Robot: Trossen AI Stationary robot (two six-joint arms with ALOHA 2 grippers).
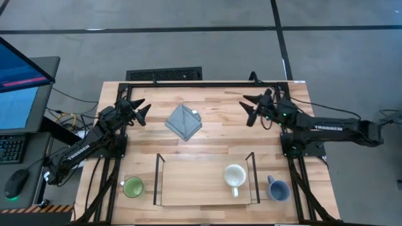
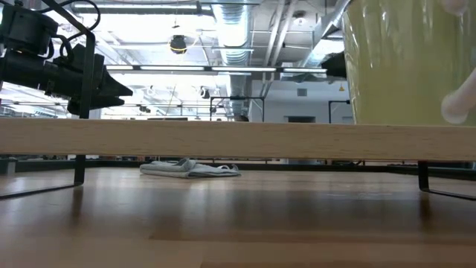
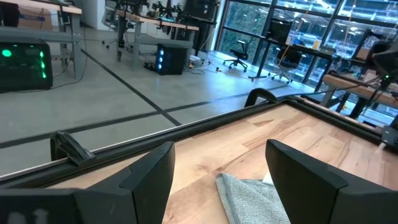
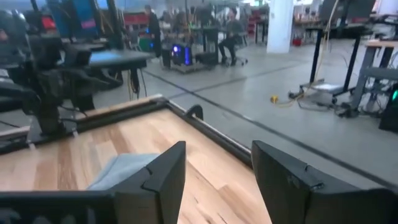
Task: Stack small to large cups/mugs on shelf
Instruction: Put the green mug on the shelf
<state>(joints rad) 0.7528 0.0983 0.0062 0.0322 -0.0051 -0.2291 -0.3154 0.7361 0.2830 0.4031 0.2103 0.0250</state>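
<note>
We read this as an early stage: one mug is placed, two wait, and neither arm is engaged. Nearest us along the front edge, the green mug stands on the tabletop just outside the shelf's left wire end; the cream-white mug stands on the shelf, toward its right end, handle pointing to the near edge; the blue-grey mug stands on the tabletop just beyond the right wire end. In the low view the cream-white mug looms upper right on the shelf board. Mid-table, beyond the shelf and left of centre, lies the grey folded cloth, no part of the job. Farthest back, the left gripper hovers at the far left, fingers apart and empty, well away from the green mug; the right gripper hovers at the far right, fingers likewise apart and empty, well away from the blue-grey mug. Our judgement is that the next move calls for one arm to swing toward the near edge, descend over its own-side mug, and take it by rim or handle without nudging the wire frame.
</note>
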